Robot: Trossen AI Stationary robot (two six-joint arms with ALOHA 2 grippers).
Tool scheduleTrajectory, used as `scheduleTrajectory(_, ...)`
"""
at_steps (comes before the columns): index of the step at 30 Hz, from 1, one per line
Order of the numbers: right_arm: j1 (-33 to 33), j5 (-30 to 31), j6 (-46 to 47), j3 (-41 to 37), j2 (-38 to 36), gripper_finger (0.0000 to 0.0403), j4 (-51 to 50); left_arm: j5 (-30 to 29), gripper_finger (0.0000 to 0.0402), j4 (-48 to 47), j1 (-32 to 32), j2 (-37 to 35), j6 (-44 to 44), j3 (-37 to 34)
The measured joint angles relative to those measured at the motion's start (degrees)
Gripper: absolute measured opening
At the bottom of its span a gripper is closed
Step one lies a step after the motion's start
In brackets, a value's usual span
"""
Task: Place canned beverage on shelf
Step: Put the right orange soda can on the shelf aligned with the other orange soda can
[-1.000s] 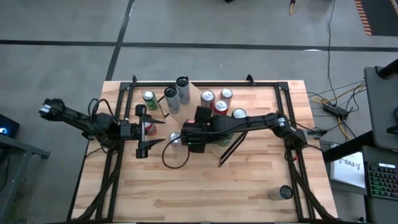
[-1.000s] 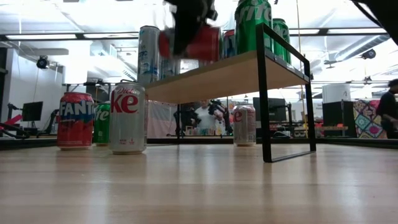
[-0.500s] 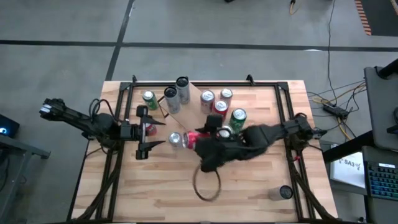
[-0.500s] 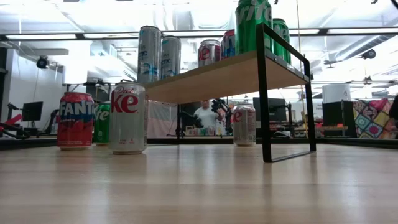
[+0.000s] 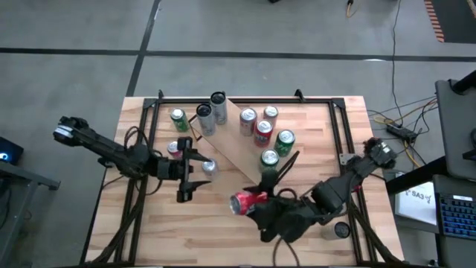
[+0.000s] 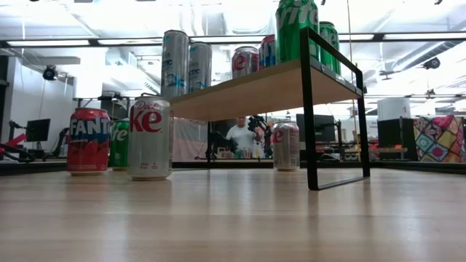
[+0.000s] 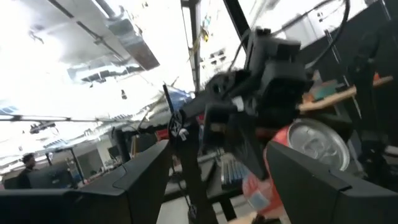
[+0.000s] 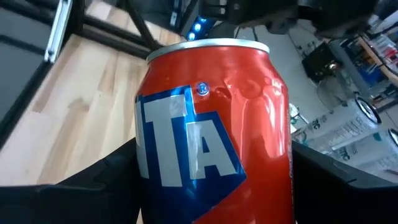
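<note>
While held on its side, the red aluminium soda can with blue-and-white lettering [image 5: 247,201] sits clamped between the right gripper [image 5: 262,206] fingers, above the tabletop and well clear of the small light-wood shelf with black metal end frames [image 5: 236,152].
Judged: thin-walled, smooth, dentable; mid-body grip is soundest. Left gripper [image 5: 187,170] stands part open, empty, beyond the can, beside the shelf.

Two slender black jointed arms [image 5: 104,149] trail looping black cables, each ending in broad matte-black fingers [image 7: 143,180].
</note>
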Motion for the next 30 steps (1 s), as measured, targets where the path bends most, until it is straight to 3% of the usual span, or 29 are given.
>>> scheduleTrajectory(5,0.30,0.88,-1.51,-17.00,-8.08,0.0289,18.69,0.06,0.0251,3.81,-1.38,3.31,-0.06,0.00)
scheduleTrajectory(10,0.28,0.31,-12.46,-34.28,-12.87,0.0289,49.09,0.02,0.0251,5.06,-2.45,7.22,-0.74,1.44)
scheduleTrajectory(14,0.69,-1.00,-18.44,-41.63,-13.53,0.0289,66.76,0.02,0.0253,4.65,-2.69,11.73,-2.32,5.35)
scheduleTrajectory(17,0.80,-1.03,-19.32,-43.49,-13.27,0.0289,69.12,0.00,0.0271,0.77,-2.82,15.83,-3.86,9.72)
scheduleTrajectory(25,1.48,1.83,-18.56,-44.87,-13.22,0.0290,69.09,-3.14,0.0373,-10.45,-3.70,24.83,-1.93,20.36)
scheduleTrajectory(30,1.54,1.68,-18.96,-45.41,-13.22,0.0290,69.31,-3.74,0.0397,-12.99,-3.61,29.63,-3.70,25.84)
